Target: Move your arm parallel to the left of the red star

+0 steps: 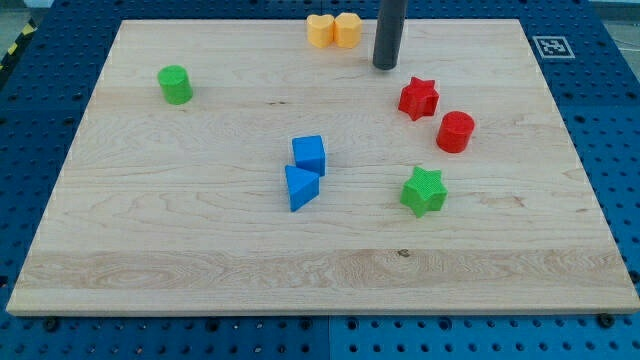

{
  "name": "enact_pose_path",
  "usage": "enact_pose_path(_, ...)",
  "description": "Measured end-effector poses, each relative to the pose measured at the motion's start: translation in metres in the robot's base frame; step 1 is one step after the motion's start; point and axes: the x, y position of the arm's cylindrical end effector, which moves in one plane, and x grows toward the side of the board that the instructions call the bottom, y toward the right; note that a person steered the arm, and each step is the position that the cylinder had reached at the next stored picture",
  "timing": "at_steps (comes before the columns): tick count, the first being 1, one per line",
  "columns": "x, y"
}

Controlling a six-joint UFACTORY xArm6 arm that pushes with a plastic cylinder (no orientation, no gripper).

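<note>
The red star (418, 98) lies on the wooden board (200, 250) in the view's upper right. My tip (385, 65) rests on the board just up and to the left of the red star, a short gap apart from it. A red cylinder (455, 131) sits just below and right of the star. The rod comes down from the view's top edge.
Two yellow blocks (333, 30) sit side by side at the top edge, left of my tip. A green cylinder (175, 84) is at the upper left. A blue cube (309, 154) and blue triangle (301, 187) touch near the middle. A green star (424, 191) lies at the lower right.
</note>
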Motion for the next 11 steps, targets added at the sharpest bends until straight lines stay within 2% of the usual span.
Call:
enact_pose_path(5, 0.045, -0.036)
enact_pose_path(11, 0.054, -0.055)
